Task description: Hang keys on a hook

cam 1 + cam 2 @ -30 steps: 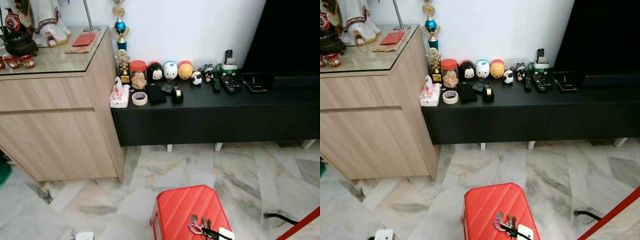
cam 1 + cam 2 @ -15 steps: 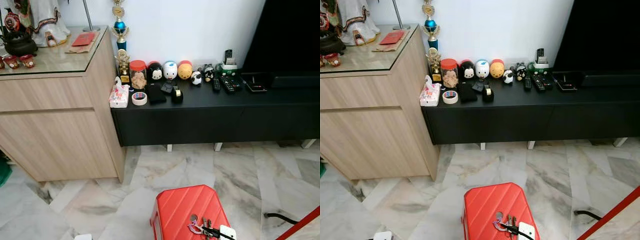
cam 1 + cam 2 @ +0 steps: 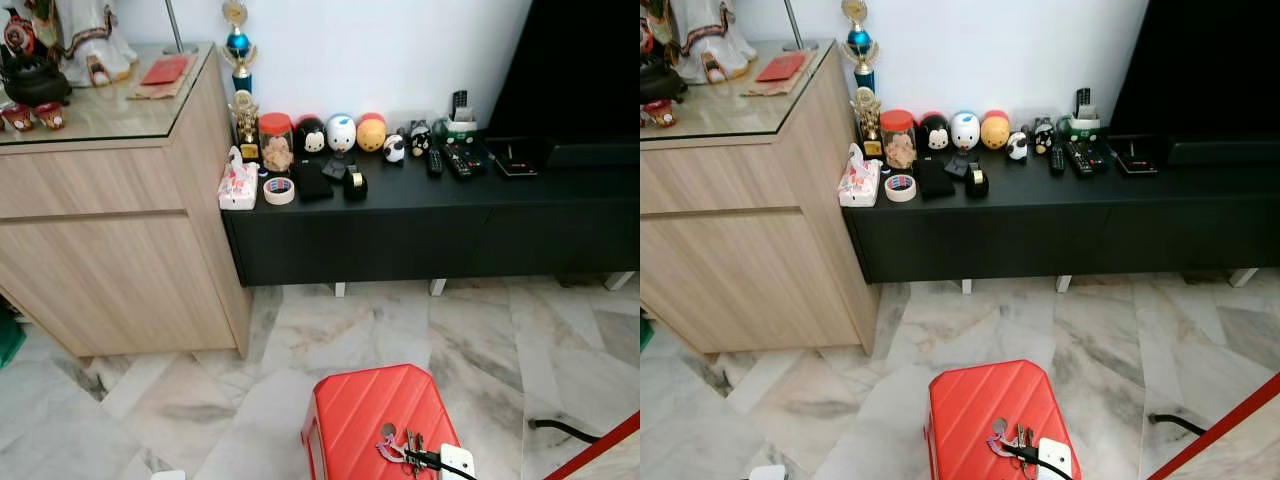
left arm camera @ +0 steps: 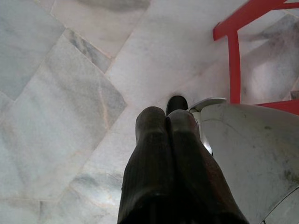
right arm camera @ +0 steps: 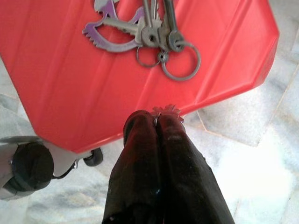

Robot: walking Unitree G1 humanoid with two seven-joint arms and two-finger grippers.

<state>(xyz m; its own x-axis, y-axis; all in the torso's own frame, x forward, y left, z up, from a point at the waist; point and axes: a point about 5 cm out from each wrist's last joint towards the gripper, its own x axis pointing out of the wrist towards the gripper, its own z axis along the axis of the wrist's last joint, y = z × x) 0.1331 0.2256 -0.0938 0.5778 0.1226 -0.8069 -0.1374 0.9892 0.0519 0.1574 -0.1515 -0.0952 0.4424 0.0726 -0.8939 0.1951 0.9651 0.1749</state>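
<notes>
Two grippers hang with fingers pressed together, empty: the right gripper (image 5: pixel 159 122) just off the edge of the red stool (image 5: pixel 70 88), the left gripper (image 4: pixel 167 122) over the marble floor (image 4: pixel 56 93); the keys (image 5: pixel 154 35) lie on the stool, partly cut off by the frame edge; since a second ago the camera has tilted slightly, so the black cabinet (image 3: pixel 420 225) sits higher.
</notes>
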